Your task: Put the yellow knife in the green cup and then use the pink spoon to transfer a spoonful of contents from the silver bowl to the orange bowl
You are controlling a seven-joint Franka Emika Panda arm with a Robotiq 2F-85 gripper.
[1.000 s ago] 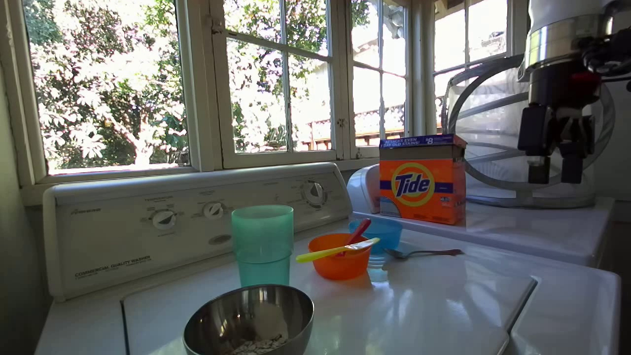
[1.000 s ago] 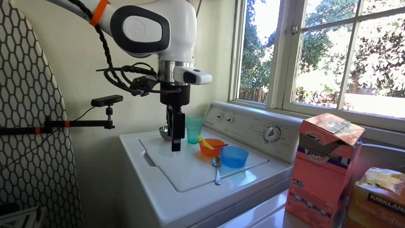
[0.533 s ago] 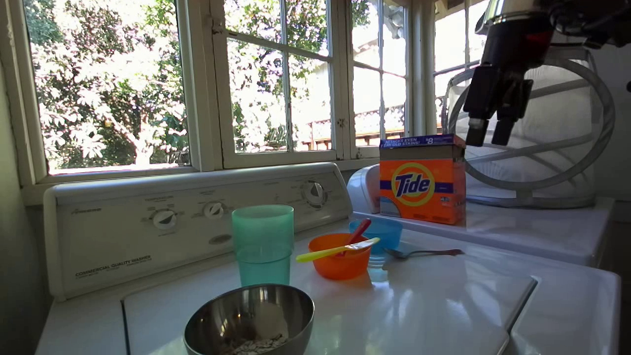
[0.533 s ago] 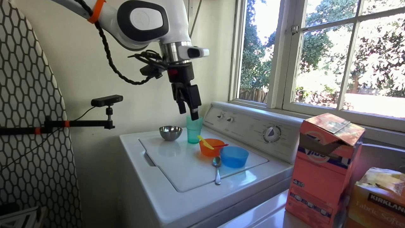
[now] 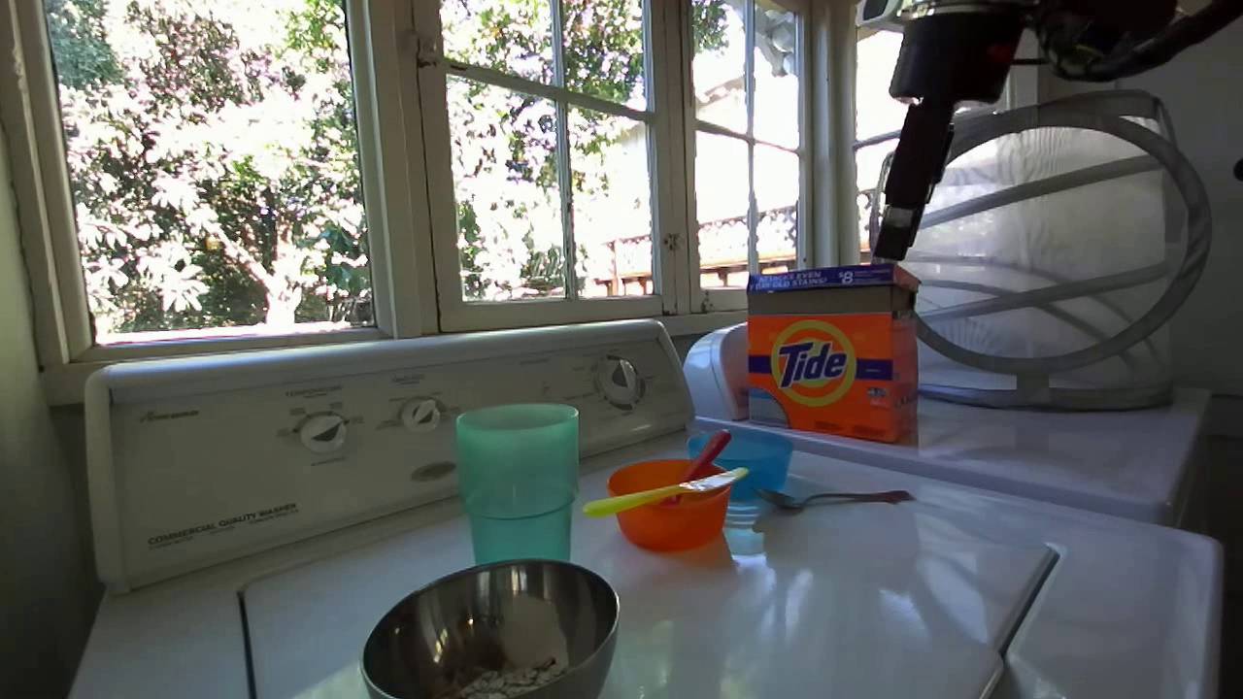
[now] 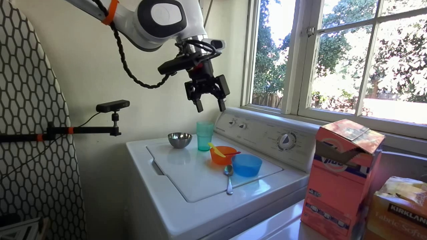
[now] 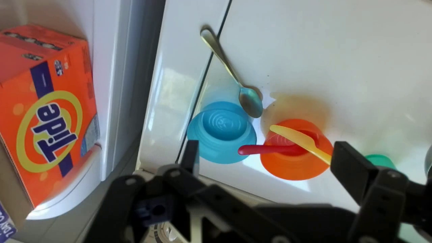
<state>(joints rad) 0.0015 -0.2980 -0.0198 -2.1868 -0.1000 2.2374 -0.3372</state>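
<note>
The yellow knife (image 7: 297, 136) lies across the rim of the orange bowl (image 7: 292, 171), handle toward the green cup (image 5: 518, 485), well below the empty claw (image 6: 210, 106); the knife's length runs mostly along the spread jaws' line, so gripping probably wants a turn. The wrist view hides the handle end; an exterior view shows it, plus flakes (image 5: 515, 680) in the silver bowl (image 5: 418, 626).

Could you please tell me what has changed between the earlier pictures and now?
The gripper has risen and moved toward the washer's control panel, turning as it went. It is open; nothing was taken hold of or let go. Unmoved: the yellow knife across the orange bowl, the pink spoon in it, the green cup, silver bowl, blue bowl and metal spoon.
</note>
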